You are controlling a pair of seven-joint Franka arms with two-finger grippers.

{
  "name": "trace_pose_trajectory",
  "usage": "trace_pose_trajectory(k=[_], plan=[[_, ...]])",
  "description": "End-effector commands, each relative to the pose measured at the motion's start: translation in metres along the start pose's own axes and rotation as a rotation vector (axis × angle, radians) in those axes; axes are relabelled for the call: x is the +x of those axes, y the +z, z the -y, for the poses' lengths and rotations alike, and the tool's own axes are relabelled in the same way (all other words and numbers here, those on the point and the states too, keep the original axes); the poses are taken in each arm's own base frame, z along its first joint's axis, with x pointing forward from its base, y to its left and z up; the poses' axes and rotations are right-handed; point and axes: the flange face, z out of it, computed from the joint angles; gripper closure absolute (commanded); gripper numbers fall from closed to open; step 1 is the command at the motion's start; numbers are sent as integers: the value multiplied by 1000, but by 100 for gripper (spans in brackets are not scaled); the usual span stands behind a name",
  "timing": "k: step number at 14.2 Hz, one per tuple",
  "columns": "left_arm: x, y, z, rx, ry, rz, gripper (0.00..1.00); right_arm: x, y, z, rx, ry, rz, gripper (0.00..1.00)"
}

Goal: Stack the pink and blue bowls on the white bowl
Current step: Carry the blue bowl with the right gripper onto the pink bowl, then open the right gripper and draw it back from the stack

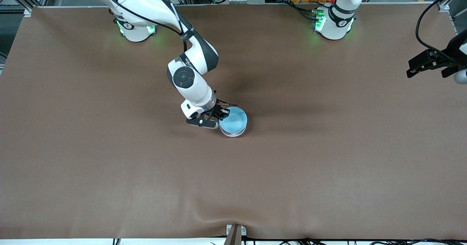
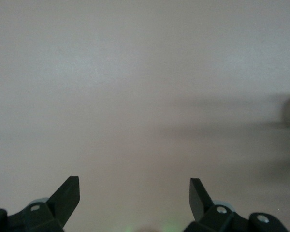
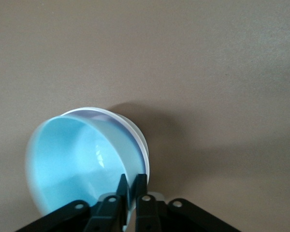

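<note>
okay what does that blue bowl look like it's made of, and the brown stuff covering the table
The blue bowl looks like thin, smooth plastic: a glossy highlight sits on its inner wall, and the right tool straddles its thin rim. The table cover looks like a matte brown sheet, perhaps vinyl or felt; it shows no shine and ripples near the front camera's edge.

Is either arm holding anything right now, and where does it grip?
The right tool pinches the blue bowl by its rim. The left tool holds nothing.
</note>
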Motion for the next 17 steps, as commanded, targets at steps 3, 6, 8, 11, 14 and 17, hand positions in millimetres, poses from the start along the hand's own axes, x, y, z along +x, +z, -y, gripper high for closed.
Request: trace_pose_trajectory(k=[3,6,8,11,14,17], plan=[[4,-1,-3,-4,10,0,0,11,-21,2,11,9,-27,0],[4,0,-2,-9,5,2,0,38,-73,-17,-12,44,-11,0],[4,0,-5,-13,7,2,0,62,-105,-41,-30,51,-3,0],[4,2,-3,-15,7,5,0,98,-151,-95,-66,67,32,0],[4,2,-6,-15,9,5,0,135,-195,-159,-75,5,40,0],[4,1,-7,-16,11,4,0,159,-246,-228,-77,-100,49,0]])
